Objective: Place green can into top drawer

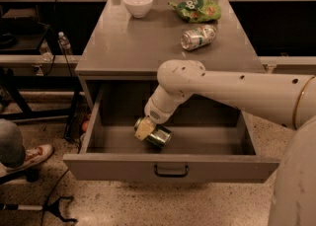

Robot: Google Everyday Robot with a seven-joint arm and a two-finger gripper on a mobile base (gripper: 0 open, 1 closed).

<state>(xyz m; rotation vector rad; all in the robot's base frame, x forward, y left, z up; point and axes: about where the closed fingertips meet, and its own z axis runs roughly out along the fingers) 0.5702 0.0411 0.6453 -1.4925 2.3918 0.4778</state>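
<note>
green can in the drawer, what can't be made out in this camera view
- green can: its left end is covered by the gripper, which is down inside the top drawer.
- Rear of the drawer floor: hidden by the arm.

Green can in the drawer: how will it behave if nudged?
Likely rolls: the green can lies on its side on the top drawer floor. Probably light and thin-walled. The gripper sits at its left end.
</note>
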